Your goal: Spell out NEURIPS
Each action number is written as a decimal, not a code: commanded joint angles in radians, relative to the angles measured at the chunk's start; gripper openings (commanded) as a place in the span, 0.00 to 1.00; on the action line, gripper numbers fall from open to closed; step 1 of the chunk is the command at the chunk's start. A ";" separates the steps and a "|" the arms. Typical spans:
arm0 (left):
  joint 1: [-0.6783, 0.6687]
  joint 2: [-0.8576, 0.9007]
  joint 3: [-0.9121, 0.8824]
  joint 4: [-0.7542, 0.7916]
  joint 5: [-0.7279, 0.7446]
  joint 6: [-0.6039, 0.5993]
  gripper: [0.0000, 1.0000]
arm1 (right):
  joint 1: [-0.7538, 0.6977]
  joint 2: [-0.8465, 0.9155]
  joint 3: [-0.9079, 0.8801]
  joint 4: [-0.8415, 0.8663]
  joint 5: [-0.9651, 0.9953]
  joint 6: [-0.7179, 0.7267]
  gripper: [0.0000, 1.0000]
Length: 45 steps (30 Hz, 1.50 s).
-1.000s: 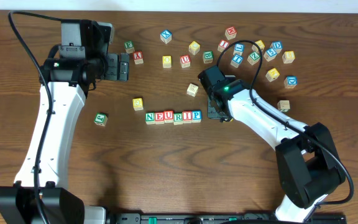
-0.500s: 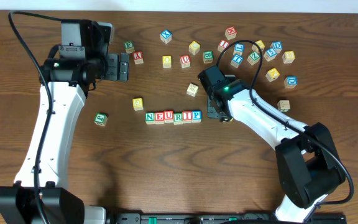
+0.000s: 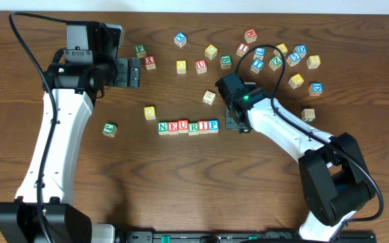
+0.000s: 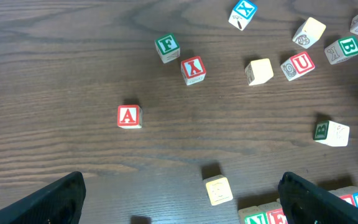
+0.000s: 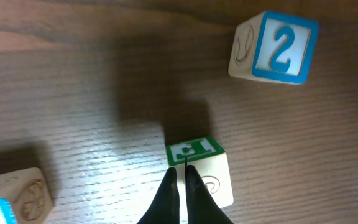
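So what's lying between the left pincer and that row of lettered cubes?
A single yellow cube, apart from the row and clear of the left pincer; bare table otherwise. The overhead view shows it.

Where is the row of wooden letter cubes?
In the overhead view, the row of wooden letter cubes lies mid-table, its P end beside the right gripper.

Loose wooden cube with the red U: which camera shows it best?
Left wrist: the loose wooden cube with the red U is large, its letter plain. Overhead shows it small but whole. Right wrist misses it.
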State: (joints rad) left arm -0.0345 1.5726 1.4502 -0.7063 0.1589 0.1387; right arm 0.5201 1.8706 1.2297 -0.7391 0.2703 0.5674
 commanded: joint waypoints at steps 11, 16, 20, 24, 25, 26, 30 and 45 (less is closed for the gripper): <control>0.003 -0.004 0.026 0.000 0.006 0.011 0.98 | -0.011 -0.019 -0.017 0.016 0.026 0.023 0.01; 0.003 -0.004 0.026 0.000 0.006 0.011 0.98 | -0.011 -0.019 -0.018 0.037 0.027 0.019 0.01; 0.003 -0.004 0.026 0.000 0.006 0.011 0.98 | -0.011 -0.019 -0.024 0.054 0.027 0.019 0.01; 0.003 -0.004 0.026 0.000 0.006 0.011 0.98 | -0.013 -0.019 -0.040 0.066 0.027 0.019 0.01; 0.003 -0.004 0.026 0.000 0.006 0.011 0.98 | -0.013 -0.019 -0.044 0.068 0.027 0.019 0.01; 0.003 -0.004 0.026 0.000 0.006 0.010 0.98 | -0.013 -0.019 -0.046 0.068 0.027 0.019 0.01; 0.003 -0.004 0.026 0.000 0.006 0.011 0.98 | -0.013 -0.019 -0.046 0.067 0.026 0.019 0.01; 0.003 -0.004 0.026 0.000 0.006 0.010 0.98 | -0.013 -0.019 -0.046 0.077 0.027 0.006 0.01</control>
State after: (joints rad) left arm -0.0345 1.5726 1.4502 -0.7063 0.1589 0.1387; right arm 0.5198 1.8664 1.2007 -0.6662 0.2855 0.5735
